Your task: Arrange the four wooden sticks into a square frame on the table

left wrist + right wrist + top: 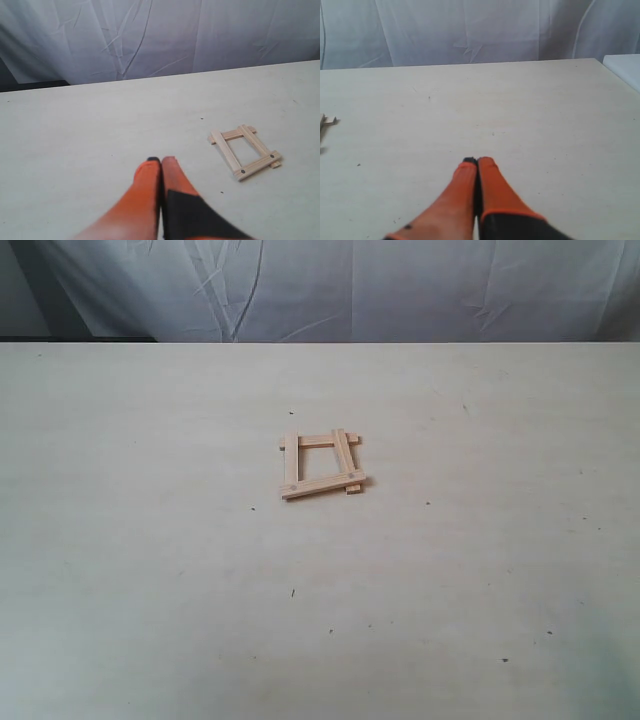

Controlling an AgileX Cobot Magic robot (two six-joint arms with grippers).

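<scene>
Four pale wooden sticks lie crossed as a small square frame [322, 466] near the middle of the cream table [150, 540], ends overlapping and sticking out at the corners. In the left wrist view the frame [245, 151] sits off to one side of my left gripper [161, 160], which is shut with its orange fingers pressed together and nothing between them. Only a corner of the frame [326, 120] shows at the edge of the right wrist view, far from my right gripper [477, 161], also shut and empty. Neither gripper appears in the exterior view.
A creased white cloth [330, 285] hangs behind the table's far edge. A white object [625, 65] shows past the table's corner in the right wrist view. A few dark specks [293, 592] dot the tabletop.
</scene>
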